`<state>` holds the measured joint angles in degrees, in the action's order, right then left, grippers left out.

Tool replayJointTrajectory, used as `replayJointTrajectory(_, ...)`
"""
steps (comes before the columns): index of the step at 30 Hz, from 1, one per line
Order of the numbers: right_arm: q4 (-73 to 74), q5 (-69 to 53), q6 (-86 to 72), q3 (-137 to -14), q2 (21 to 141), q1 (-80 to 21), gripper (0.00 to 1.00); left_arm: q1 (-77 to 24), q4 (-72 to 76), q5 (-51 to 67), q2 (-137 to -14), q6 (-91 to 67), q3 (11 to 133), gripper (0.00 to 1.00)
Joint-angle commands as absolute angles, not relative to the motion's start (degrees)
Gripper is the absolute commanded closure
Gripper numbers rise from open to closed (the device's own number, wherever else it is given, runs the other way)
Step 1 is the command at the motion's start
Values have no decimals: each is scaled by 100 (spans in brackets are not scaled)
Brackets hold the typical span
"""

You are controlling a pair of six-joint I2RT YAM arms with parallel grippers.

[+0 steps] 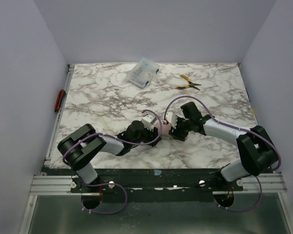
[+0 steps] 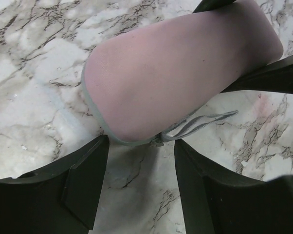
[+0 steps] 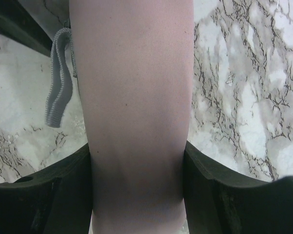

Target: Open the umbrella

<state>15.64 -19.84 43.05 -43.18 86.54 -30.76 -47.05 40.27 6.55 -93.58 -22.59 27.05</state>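
Nearest, at the middle of the marble table point(image 1: 102, 97), between both wrists: the umbrella point(image 1: 164, 128), folded up, lavender fabric outward, grey cord point(image 2: 200, 122) trailing from one end. Clamped across its body by the right gripper point(image 3: 137, 151), both fingers point(image 3: 64, 195) pressed against the fabric. Facing the rounded end, the left gripper point(image 2: 141, 146), spread wide, holding nothing, tips just short of the fabric. Farther back, a clear plastic box point(image 1: 142, 72) and yellow-handled pliers point(image 1: 188, 83), well apart from both arms.

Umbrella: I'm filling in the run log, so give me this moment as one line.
umbrella: folded, lying on table | left gripper: open, not gripping | right gripper: clamped on umbrella | opening: not begun
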Motion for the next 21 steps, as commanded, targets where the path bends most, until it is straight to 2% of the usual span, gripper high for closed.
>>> replayJointTrajectory(1,3067,-1747,4011,-3952,9157,-3067,95,-4859,3730,594,-9678,-2478,2877,42)
replayJointTrajectory(4,3086,-1759,4011,-3981,9159,-3067,95,-4878,3685,482,-9777,-2556,2932,42)
replayJointTrajectory(6,3088,-1743,4029,-3961,9133,-3061,95,-4878,3557,343,-9861,-2601,3031,47)
replayJointTrajectory(11,3127,-1692,4142,-3914,9081,-3062,95,-4878,3362,109,-9952,-2321,3165,81)
replayJointTrajectory(16,3146,-1601,4318,-3878,9088,-3058,96,-4871,3378,122,-9761,-2284,2992,100)
replayJointTrajectory(21,3175,-1528,4523,-3824,9070,-3007,99,-4593,3326,120,-9477,-2294,2931,100)
